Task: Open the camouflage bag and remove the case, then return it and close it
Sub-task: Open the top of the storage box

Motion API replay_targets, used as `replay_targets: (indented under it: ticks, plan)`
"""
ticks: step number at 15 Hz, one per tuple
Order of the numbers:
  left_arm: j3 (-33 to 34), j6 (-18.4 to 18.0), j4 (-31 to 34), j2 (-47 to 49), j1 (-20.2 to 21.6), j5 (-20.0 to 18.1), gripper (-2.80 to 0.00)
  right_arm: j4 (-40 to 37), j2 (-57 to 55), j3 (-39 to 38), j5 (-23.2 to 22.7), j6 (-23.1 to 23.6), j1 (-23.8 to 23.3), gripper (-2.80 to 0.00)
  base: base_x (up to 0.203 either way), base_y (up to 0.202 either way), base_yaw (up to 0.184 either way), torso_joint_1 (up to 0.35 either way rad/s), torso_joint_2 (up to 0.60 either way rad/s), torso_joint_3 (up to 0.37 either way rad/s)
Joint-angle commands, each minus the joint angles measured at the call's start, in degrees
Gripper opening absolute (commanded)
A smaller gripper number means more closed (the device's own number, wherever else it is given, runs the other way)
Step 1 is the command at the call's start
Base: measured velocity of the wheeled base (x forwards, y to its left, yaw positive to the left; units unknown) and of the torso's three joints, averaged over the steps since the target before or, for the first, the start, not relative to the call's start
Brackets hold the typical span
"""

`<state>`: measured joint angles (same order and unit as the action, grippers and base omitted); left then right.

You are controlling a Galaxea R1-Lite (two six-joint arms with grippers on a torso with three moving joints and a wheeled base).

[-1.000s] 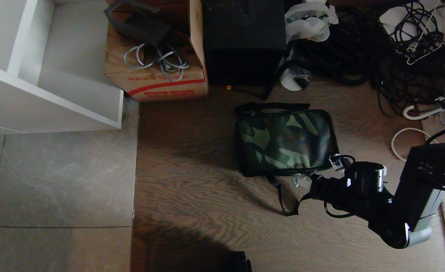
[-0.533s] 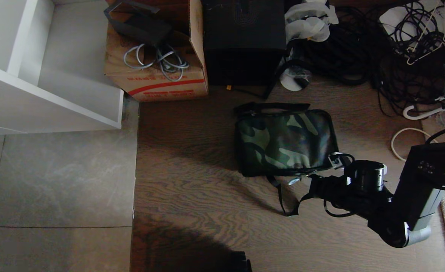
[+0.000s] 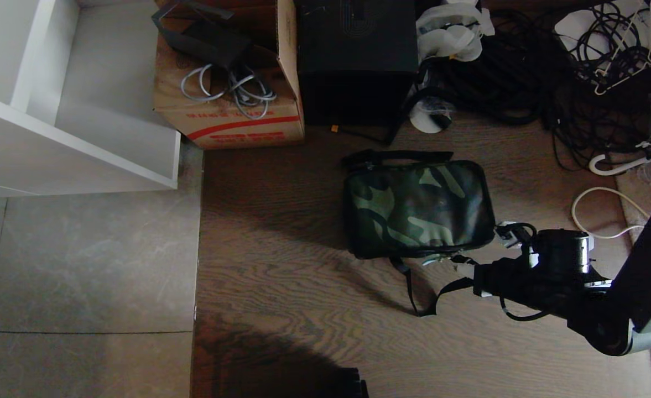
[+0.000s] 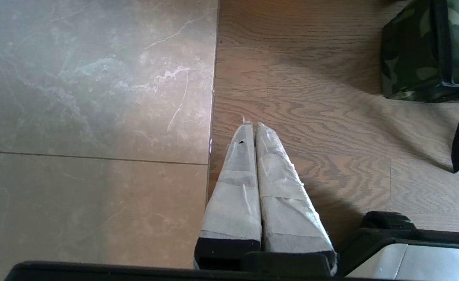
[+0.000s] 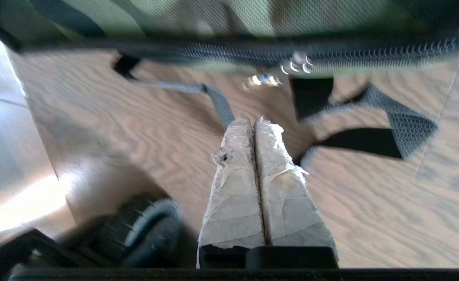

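Bare floor [image 3: 303, 287] beside camouflage bag [image 3: 418, 207]

red printed lettering on the cardboard box [image 3: 231, 124], too small to read, no other legible text

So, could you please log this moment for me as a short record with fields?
bag: camouflage bag lies flat on the wood floor, zipper closed
strap: black webbing strap trails on the floor at the bag's near edge
case: not visible
right gripper: shut on nothing, above the strap, short of the zipper pulls
left gripper: shut, idle over the seam between tile and wood
behind bag: cardboard box and black box
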<state>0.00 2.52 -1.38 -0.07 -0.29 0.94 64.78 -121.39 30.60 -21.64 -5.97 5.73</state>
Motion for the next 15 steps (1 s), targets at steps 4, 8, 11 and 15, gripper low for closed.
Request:
replay_targets:
  ticks: [4, 8, 11, 15]
  plan:
    - [0.5, 0.0, 0.0, 0.1, 0.0, 0.1, -2.8, 2.1, -2.6, 0.9, 0.0, -7.2, 1.3, 0.0, 0.0, 0.0, 0.0, 0.0, 0.0, 0.0]
    - [0.5, 0.0, 0.0, 0.1, 0.0, 0.0, -2.8, 6.5, -6.2, 1.7, 0.0, -7.2, 1.5, 0.0, 0.0, 0.0, 0.0, 0.0, 0.0, 0.0]
    - [0.5, 0.0, 0.0, 0.1, 0.0, 0.0, -2.8, 9.8, -8.4, 2.3, 0.1, -7.3, 1.6, 0.0, 0.0, 0.0, 0.0, 0.0, 0.0, 0.0]
    - [0.4, 0.0, 0.0, 0.1, 0.0, 0.0, -2.8, 11.0, -9.2, 2.6, 0.7, -7.4, 1.7, 0.0, 0.0, 0.0, 0.0, 0.0, 0.0, 0.0]
